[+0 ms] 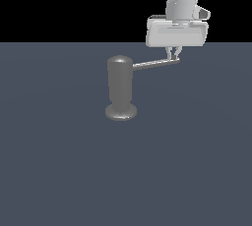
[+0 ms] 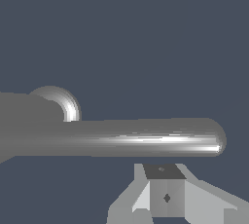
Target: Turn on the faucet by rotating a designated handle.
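Flat slate-blue floor [image 1: 59, 171], seemingly black backdrop [image 1: 59, 4].

There is one faucet [image 1: 120, 88]. It has one handle [image 1: 155, 64]. There is one robot gripper [image 1: 174, 53]. All of it sits over one flat floor [image 1: 59, 161].

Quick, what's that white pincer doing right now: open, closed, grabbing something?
Pincer: fingertips close together at the far end of the handle; whether it grips the rod or just touches it cannot be told.
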`<state>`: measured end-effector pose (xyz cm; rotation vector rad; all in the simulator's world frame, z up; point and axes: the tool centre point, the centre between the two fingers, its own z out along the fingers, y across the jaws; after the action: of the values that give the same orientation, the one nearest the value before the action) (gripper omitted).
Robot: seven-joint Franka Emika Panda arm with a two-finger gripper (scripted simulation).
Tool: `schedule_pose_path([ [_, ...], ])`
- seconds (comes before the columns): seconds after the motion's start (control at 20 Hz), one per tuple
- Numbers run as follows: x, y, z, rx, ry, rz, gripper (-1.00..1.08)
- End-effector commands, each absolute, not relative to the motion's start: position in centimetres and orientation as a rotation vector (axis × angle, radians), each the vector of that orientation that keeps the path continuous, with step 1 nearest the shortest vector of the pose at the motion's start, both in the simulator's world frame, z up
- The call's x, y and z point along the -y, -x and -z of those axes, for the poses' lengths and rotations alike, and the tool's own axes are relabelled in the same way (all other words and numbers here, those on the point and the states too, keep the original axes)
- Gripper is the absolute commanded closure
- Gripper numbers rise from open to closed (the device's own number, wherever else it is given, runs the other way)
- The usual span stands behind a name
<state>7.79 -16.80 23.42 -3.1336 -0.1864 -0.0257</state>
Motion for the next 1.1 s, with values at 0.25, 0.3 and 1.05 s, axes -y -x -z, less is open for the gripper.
schedule_pose_path([
  [0.25, 15.6, -10.2, -23.0, 0.201, 3.130, 0.025, 1.08],
  [0.3, 15.5, -10.4, -23.0, 0.200, 3.130, 0.024, 1.08],
  [1.05, 15.1, -13.9, -22.7, 0.186, 3.133, 0.016, 1.08],
])
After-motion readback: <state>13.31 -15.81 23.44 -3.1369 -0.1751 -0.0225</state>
